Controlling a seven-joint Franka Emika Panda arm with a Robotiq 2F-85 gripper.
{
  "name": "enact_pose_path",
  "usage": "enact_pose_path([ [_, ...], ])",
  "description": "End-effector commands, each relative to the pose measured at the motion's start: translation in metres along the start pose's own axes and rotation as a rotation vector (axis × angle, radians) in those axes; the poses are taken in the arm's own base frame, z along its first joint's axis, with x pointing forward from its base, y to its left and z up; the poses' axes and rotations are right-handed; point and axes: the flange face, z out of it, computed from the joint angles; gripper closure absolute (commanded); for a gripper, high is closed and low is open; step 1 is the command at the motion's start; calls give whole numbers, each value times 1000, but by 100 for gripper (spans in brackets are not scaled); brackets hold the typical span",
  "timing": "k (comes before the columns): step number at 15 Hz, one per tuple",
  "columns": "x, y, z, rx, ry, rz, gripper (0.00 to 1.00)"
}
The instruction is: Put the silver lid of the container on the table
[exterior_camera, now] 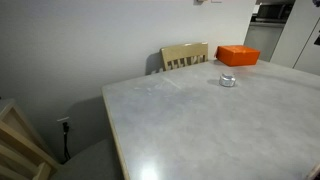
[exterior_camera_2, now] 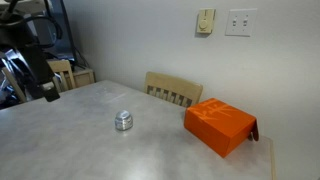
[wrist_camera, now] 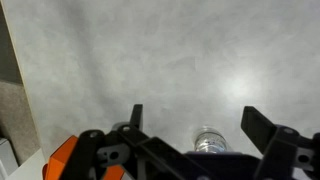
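The small round silver container [exterior_camera_2: 123,123] stands on the pale marbled table [exterior_camera_2: 80,140], with the silver lid [exterior_camera_2: 123,116] closed on top of it. It also shows in an exterior view [exterior_camera: 228,80] and at the bottom of the wrist view [wrist_camera: 208,141]. My gripper [wrist_camera: 198,122] is open and empty, its two dark fingers spread wide above the table, with the tin between and beyond them. In an exterior view my gripper [exterior_camera_2: 47,90] hangs at the far left, well away from the tin.
An orange rectangular box [exterior_camera_2: 220,125] lies on the table near the wall, also seen in an exterior view [exterior_camera: 238,55]. A wooden chair [exterior_camera_2: 173,90] stands at the table's far edge. Another wooden chair [exterior_camera: 20,145] is beside the table.
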Motion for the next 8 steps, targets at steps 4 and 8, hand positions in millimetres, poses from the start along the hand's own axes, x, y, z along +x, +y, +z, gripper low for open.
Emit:
enact_pose_path([
  [4,17,0,0,-5,37,-16,0],
  [8,54,2,5,-1,62,-46,0],
])
